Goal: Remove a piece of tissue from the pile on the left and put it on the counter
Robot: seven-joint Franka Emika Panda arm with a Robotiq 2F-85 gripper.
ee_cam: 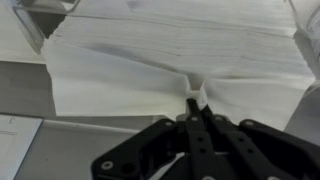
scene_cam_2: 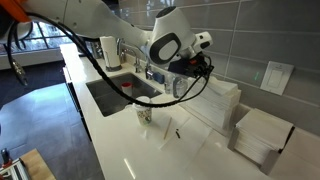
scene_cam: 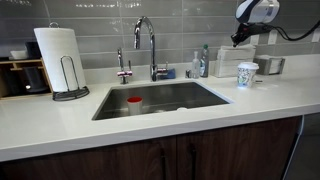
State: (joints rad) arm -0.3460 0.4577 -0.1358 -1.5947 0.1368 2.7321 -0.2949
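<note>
My gripper [ee_cam: 197,104] is shut, its fingertips pinching the top piece of tissue [ee_cam: 150,75], which puckers into folds toward the tips. The sheet still lies over the pile [ee_cam: 180,35] of folded white tissues. In both exterior views the gripper [scene_cam: 243,38] [scene_cam_2: 193,72] hangs just above the pile [scene_cam: 230,60] [scene_cam_2: 216,104] at the back of the white counter [scene_cam: 150,125] [scene_cam_2: 130,145]. How far the sheet has lifted cannot be told.
A printed paper cup [scene_cam: 247,74] [scene_cam_2: 145,114] stands in front of the pile. A greyish container [scene_cam: 272,65] sits beside it, and a second white stack [scene_cam_2: 262,138]. The steel sink [scene_cam: 160,98], faucet [scene_cam: 150,45] and paper-towel roll [scene_cam: 60,55] lie further along.
</note>
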